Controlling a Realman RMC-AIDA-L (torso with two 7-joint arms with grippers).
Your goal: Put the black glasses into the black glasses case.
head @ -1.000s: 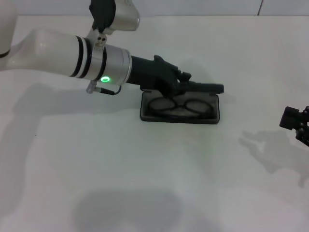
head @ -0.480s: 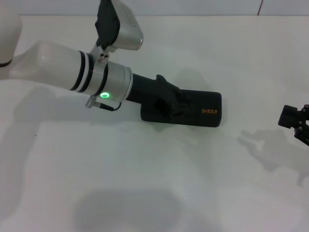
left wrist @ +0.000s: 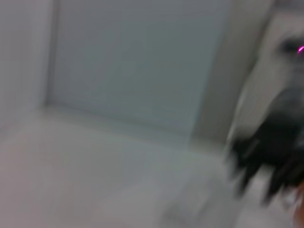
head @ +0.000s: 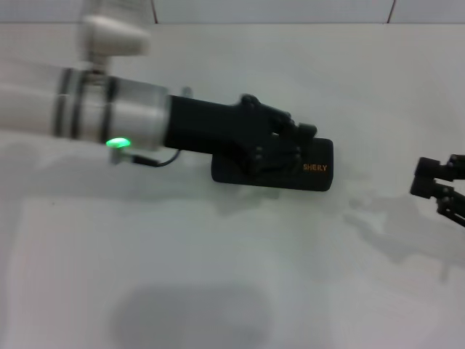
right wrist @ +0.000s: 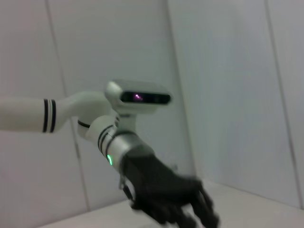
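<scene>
The black glasses case lies shut on the white table, with its orange lettering facing up. The black glasses are hidden. My left gripper hangs over the left half of the case, well above the lid. It also shows in the right wrist view, blurred by motion. My right gripper is nearly closed and empty at the right edge of the table, well away from the case.
The left forearm reaches in from the left above the table. A wall with panel seams runs along the far edge. The left wrist view shows only blurred wall and a dark shape.
The case lid has come down: one second ago it stood open with the glasses inside, now it is shut. My left arm is swinging and rising over the case. The right gripper barely shifted.
</scene>
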